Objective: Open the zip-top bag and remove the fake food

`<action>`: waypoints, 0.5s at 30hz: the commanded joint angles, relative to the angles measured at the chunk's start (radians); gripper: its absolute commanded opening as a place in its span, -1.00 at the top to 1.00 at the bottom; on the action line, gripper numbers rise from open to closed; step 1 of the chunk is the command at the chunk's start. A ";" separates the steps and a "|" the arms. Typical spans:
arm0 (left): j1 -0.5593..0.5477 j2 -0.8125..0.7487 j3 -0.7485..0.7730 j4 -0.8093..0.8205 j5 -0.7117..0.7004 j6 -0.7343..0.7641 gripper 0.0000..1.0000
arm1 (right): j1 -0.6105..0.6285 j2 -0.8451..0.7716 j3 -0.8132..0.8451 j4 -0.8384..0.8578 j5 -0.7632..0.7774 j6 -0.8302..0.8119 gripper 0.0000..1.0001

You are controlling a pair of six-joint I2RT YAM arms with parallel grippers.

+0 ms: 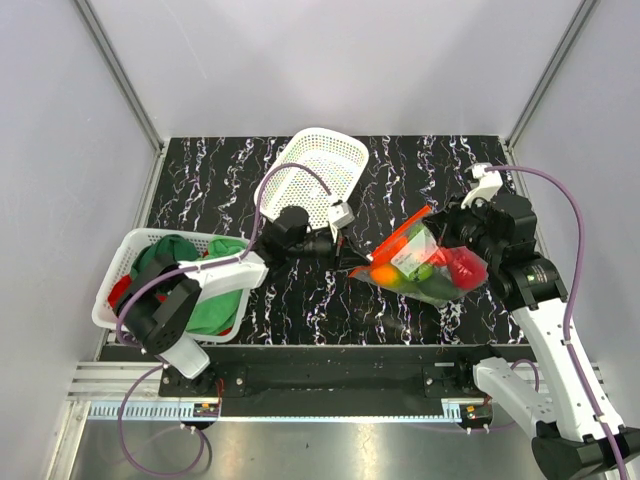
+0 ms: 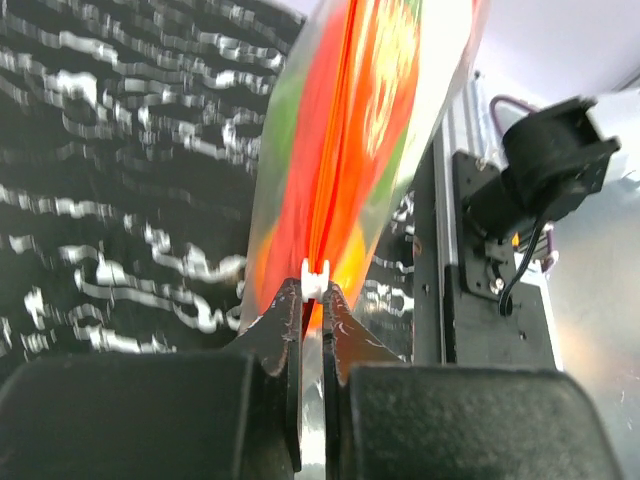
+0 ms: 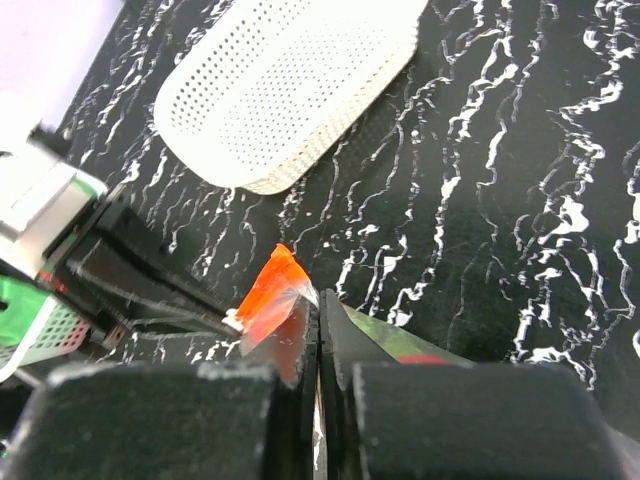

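Note:
The zip-top bag hangs just above the black marbled table, right of centre, its red-orange zip strip running up and to the right. Fake food in red, orange and green fills it. My left gripper is shut on the white zip slider at the strip's left end; the left wrist view looks along the strip. My right gripper is shut on the bag's top edge, and the orange strip corner sticks out beside its fingertips.
A white mesh basket lies tilted at the back centre, also in the right wrist view. A second white basket holding green and red cloths stands at the left edge. The metal rail runs along the near edge.

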 commanded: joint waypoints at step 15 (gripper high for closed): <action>-0.090 -0.194 -0.338 -0.025 -0.181 -0.068 1.00 | -0.009 -0.020 0.033 0.156 0.089 -0.022 1.00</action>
